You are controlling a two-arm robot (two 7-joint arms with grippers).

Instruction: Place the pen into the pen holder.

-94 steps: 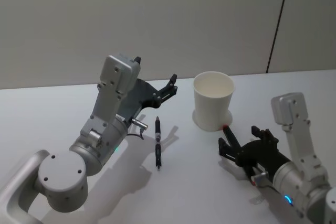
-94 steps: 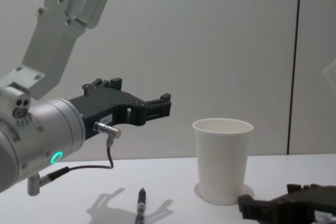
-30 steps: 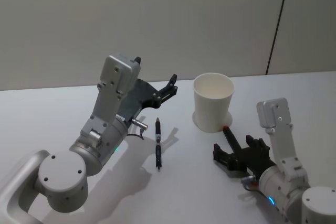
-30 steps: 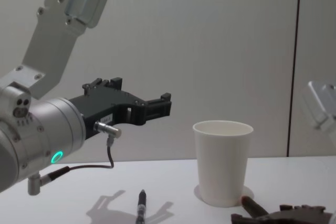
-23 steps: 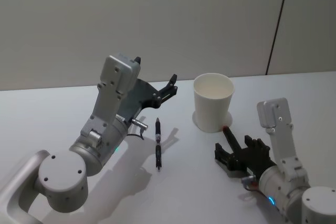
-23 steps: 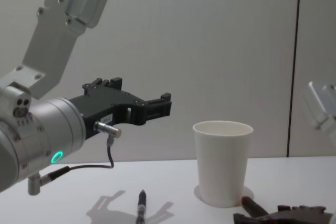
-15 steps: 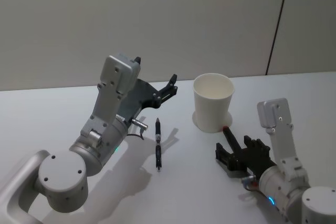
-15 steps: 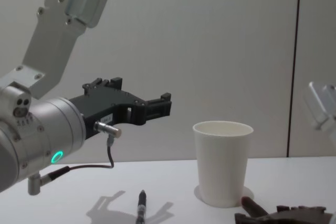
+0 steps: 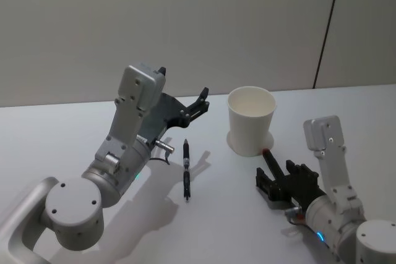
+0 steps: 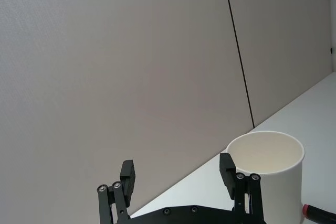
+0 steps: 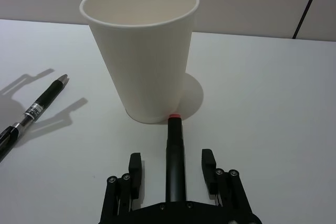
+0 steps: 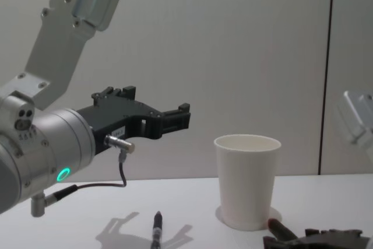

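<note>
The right gripper (image 11: 172, 156) straddles a red-tipped pen (image 11: 175, 135).
Its fingers (image 11: 135, 163) gape, untouching; the pen aims eleven o'clock at the cup (image 11: 142, 61); the left gripper (image 10: 177, 167) hovers wide at nine.

No text can be read with certainty. The black pen (image 11: 32, 113), lying left of the pen holder (image 11: 142, 51), carries a small white label, but its print is too small to read.
</note>
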